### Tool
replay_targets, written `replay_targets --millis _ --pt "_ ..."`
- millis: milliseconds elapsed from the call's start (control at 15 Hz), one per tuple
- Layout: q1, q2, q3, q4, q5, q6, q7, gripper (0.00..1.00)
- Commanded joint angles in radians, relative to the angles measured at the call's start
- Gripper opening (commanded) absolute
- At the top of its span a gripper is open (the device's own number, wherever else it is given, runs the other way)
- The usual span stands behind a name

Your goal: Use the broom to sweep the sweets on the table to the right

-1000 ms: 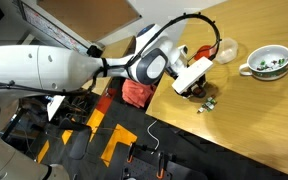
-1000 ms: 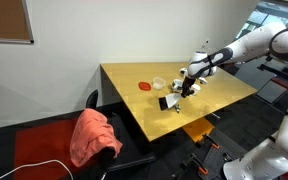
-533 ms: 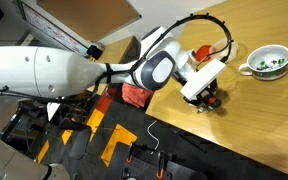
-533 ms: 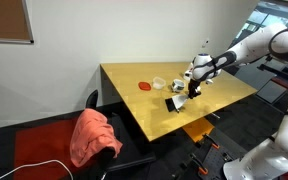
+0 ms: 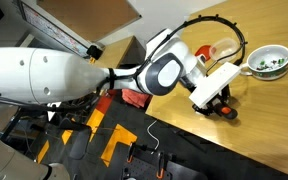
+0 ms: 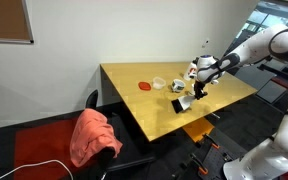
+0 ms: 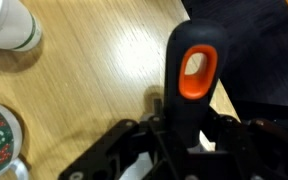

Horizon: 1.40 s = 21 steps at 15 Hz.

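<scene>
We're gripping the broom [image 7: 192,92] by its handle w/ the end effector [image 7: 189,135] closed round it, head angled down at the desk [image 7: 94,80], prob. for bristle contact; sweets too small to spot.

the broom [image 6: 182,104] is held above the table [image 6: 134,100] (near one edge), with a cup [image 5: 264,68] nearby.

The smooth wooden counter [image 7: 94,70] is light brown with fine darker grain lines. The small flat hand broom [image 7: 189,115] has a black handle with a bright orange oval inset. A round ceramic bowl [image 5: 267,62] is white with green-and-red print, a flat round disc [image 6: 144,86] is red, and a crumpled cloth [image 6: 94,135] is salmon pink.
</scene>
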<state>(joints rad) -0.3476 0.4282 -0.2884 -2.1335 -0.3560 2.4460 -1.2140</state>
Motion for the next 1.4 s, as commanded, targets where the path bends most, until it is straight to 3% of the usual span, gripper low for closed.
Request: replay_targets --millis 0,333,600,1067,1333 --pt "-0.015 -0.047 0.022 -0.024 0.013 -0.017 -0.006 0.12" --pt "-0.06 -0.117 0.121 -0.044 0.234 -0.024 -0.092 0.12" --pt "-0.027 -0.135 0.184 -0.022 0.389 -0.019 -0.112 0.12" --pt "0.104 -0.038 0.231 0.042 0.408 0.151 0.147 0.12" --pt "0.13 0.059 0.245 0.095 0.403 0.221 0.333 0.12"
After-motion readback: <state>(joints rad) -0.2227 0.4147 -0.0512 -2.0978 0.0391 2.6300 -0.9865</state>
